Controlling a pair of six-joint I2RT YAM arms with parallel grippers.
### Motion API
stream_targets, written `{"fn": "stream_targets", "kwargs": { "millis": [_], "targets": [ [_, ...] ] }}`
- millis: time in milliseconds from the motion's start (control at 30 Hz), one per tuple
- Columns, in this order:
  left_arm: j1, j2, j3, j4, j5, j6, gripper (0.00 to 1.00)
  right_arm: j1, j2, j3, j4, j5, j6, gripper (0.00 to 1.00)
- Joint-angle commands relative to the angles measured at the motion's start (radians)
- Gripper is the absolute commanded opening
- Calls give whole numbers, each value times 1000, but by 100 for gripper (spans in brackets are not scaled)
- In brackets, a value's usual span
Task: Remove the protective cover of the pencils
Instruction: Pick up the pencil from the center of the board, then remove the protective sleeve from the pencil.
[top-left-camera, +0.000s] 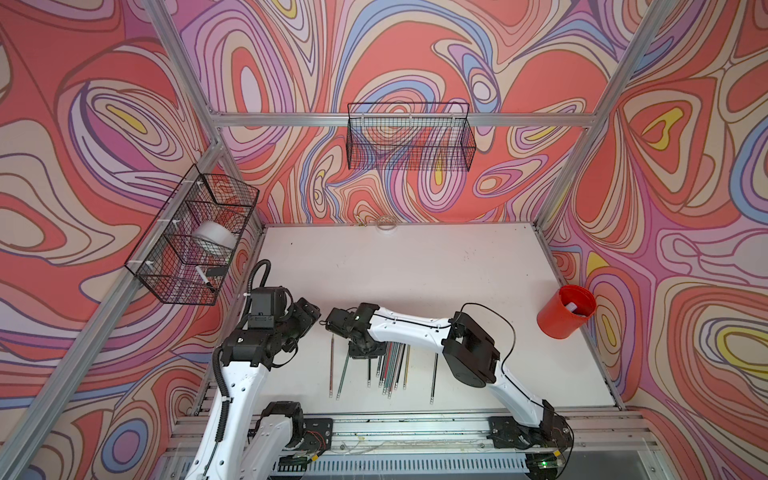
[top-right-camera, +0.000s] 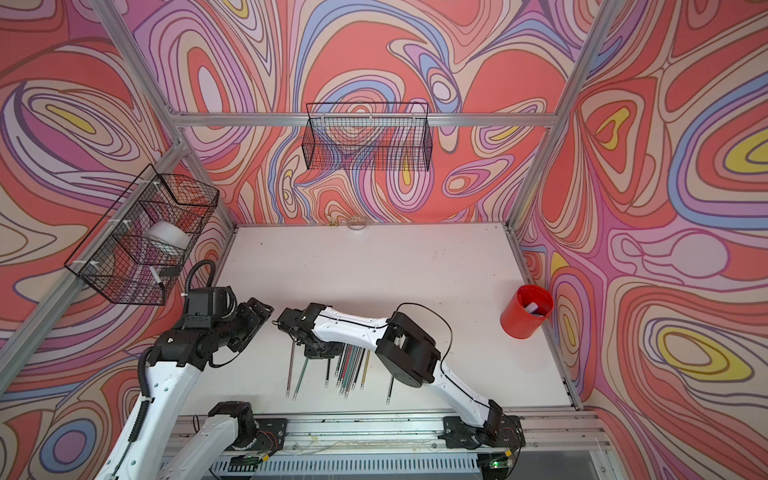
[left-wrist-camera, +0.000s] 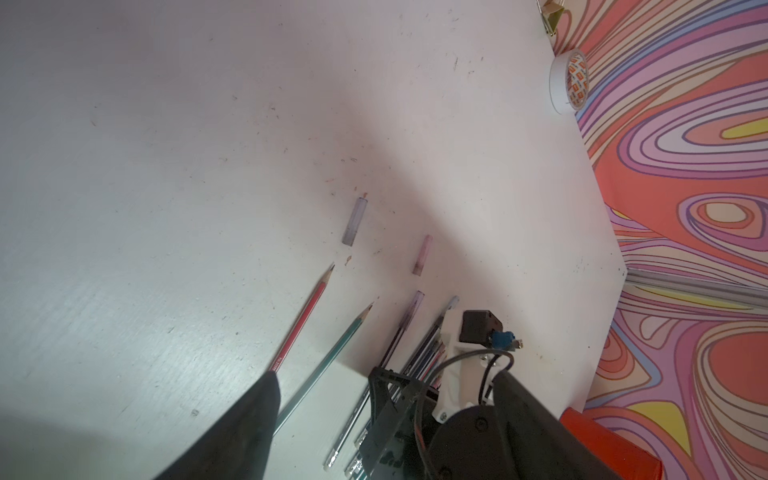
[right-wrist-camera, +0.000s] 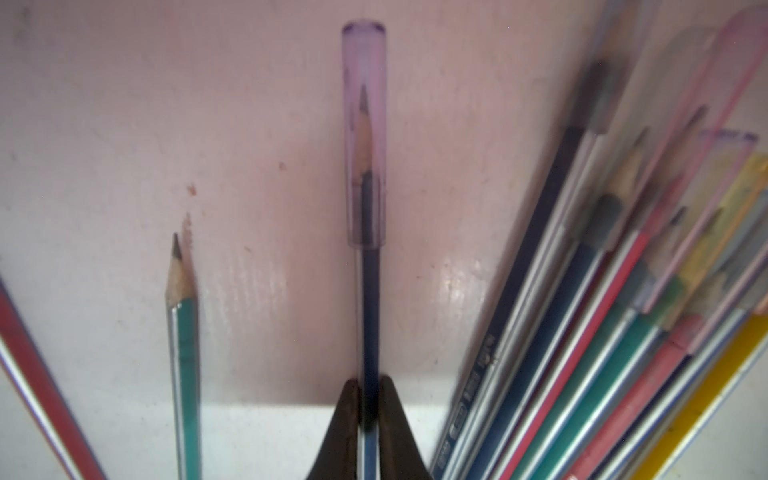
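Observation:
My right gripper (right-wrist-camera: 369, 386) is shut on the barrel of a dark blue pencil (right-wrist-camera: 370, 311) whose tip sits inside a pale lavender protective cover (right-wrist-camera: 365, 133). In both top views this gripper (top-left-camera: 362, 350) points down at the row of pencils (top-left-camera: 392, 370) near the table's front. Beside the held pencil lie a bare green pencil (right-wrist-camera: 183, 332), a bare red pencil (right-wrist-camera: 37, 395) and a bundle of capped pencils (right-wrist-camera: 623, 311). My left gripper (left-wrist-camera: 386, 374) hangs open above the table, left of the right one, holding nothing. Two loose covers, one greyish (left-wrist-camera: 355, 220) and one pinkish (left-wrist-camera: 422, 254), lie beyond the bare tips.
A red cup (top-left-camera: 566, 311) stands at the table's right edge. A tape roll (left-wrist-camera: 567, 81) and a binder clip (left-wrist-camera: 550, 12) lie at the back wall. Wire baskets hang on the back wall (top-left-camera: 409, 137) and the left wall (top-left-camera: 195, 237).

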Motion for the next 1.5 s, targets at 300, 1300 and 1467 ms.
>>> {"fn": "stream_targets", "kwargs": {
  "millis": [300, 1300, 1467],
  "targets": [
    [8, -129, -20, 4, 66, -12, 86, 4, -160, -170, 111, 6, -8, 7],
    [1, 29, -45, 255, 266, 4, 81, 7, -569, -622, 879, -201, -198, 4],
    [0, 93, 18, 232, 268, 68, 80, 4, -587, -659, 980, -199, -200, 7]
  ]
}}
